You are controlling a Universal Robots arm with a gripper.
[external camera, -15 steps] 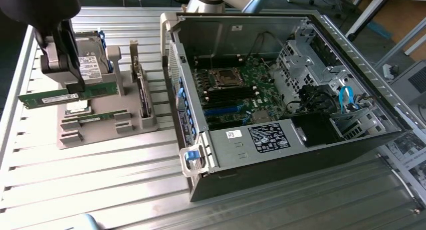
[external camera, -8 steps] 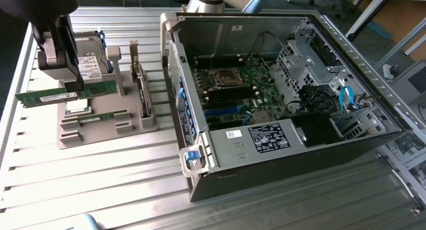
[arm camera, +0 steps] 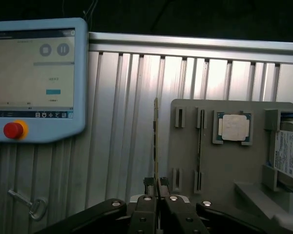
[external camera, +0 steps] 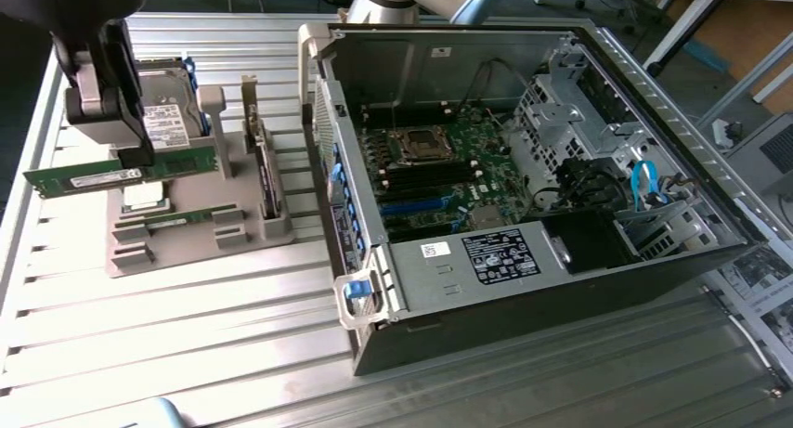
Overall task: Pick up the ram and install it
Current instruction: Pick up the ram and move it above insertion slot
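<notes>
Hand (external camera: 130,159) closed on the ram (external camera: 74,179): black fingers pinch the green stick across its two faces, near mid-length. The board is held on its long edge, roughly level, with both ends free and the white label facing the exterior camera. In the wrist view the hand (arm camera: 156,184) has the ram (arm camera: 156,141) edge-on between the fingertips (arm camera: 148,183), so it shows as a thin line running away from the camera. Ram is raised clear of the slots of the grey holder (external camera: 186,247), near the edge of the slatted metal table (external camera: 186,335) at the exterior view's left. In the wrist view it lines up along one edge of the holder (arm camera: 219,165); I cannot tell whether it hangs over the holder or just beside it. A second green stick (external camera: 186,219) lies seated in the holder's slots. The hard drive (external camera: 167,112) stands in the holder's far end, behind the hand, and the square CPU chip (arm camera: 234,127) rests in its own recess next to it. An open computer case (external camera: 619,261) occupies the table toward the exterior view's right, with its motherboard (external camera: 434,163) exposed, apart from the held ram. A teach pendant (arm camera: 34,78) with a red button (arm camera: 13,130) lies on the table (arm camera: 122,122), and a small key (arm camera: 31,204) is near it.
</notes>
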